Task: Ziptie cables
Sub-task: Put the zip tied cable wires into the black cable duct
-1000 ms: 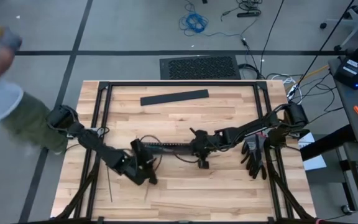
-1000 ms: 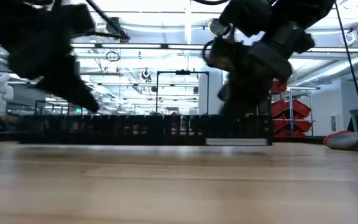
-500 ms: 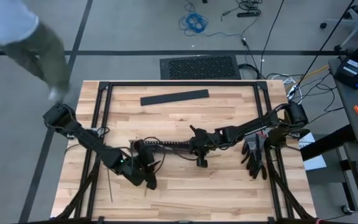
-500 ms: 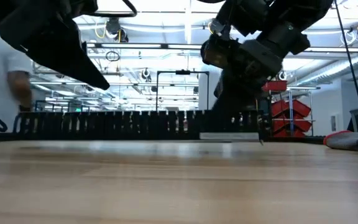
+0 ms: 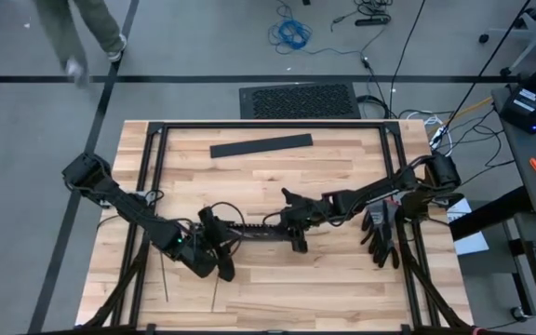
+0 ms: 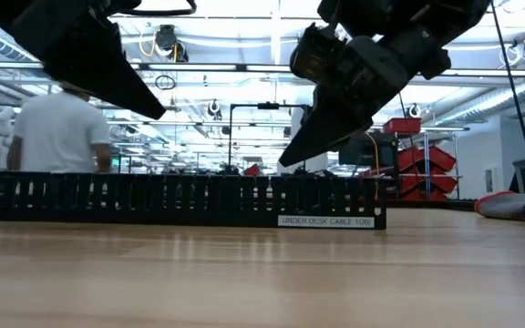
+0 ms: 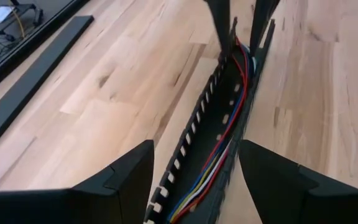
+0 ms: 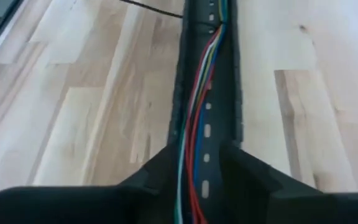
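The cables (image 7: pixel 229 134) are thin red, blue, yellow and white wires lying lengthwise inside the black slotted duct (image 5: pixel 254 226), which rests flat on the table between the arms. My left gripper (image 5: pixel 216 246) hovers open over the duct's left end, its fingers (image 7: pixel 123 180) wide on either side. My right gripper (image 5: pixel 293 226) is open over the duct's right end (image 8: pixel 229 74), and in the low view its fingertips (image 6: pixel 290 159) hang just above the duct's top edge (image 6: pixel 180 178). Two thin dark zipties (image 5: pixel 167 279) lie on the near left of the table.
A flat wide black bar (image 5: pixel 261 146) lies near the far edge. Black gloves (image 5: pixel 381 233) sit at the right edge by the right arm. Black frame rails (image 5: pixel 147 186) run along the table's sides. A person (image 6: pixel 57 132) stands beyond the far left corner.
My right gripper has risen from beside the duct's right end, tipped its fingers slantwise and shifted slightly toward the table's left. The duct now lies nearer the table's near edge. The person has walked away past the far left corner.
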Robot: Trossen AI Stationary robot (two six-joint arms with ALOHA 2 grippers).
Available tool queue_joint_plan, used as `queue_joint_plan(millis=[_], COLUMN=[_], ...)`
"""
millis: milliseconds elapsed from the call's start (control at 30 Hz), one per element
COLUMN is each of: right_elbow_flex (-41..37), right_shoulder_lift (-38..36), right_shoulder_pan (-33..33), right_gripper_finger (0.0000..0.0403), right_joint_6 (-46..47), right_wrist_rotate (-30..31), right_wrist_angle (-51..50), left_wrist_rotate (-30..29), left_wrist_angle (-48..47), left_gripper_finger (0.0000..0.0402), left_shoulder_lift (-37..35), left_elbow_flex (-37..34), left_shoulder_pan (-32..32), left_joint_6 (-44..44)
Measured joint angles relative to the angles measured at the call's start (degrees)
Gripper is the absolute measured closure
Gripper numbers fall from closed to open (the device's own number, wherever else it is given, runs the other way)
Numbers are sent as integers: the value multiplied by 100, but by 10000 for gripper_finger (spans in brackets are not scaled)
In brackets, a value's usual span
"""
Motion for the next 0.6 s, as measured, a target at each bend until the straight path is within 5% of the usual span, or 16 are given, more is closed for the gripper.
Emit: queue_joint_plan(millis=[200, 600], right_elbow_flex=[-2, 11], right_shoulder_lift=[-183, -686], right_shoulder_pan=[-41, 806], right_gripper_finger=[269, 349], right_joint_6=[453, 1463], right_wrist_rotate=[35, 992], right_wrist_angle=[-311, -2809], left_wrist_rotate=[-230, -336], left_wrist_angle=[319, 747], left_gripper_finger=[168, 168], left_shoulder_lift=[0, 428], left_elbow_flex=[0, -2], left_shoulder_pan=[2, 159], left_joint_6=[-9, -12])
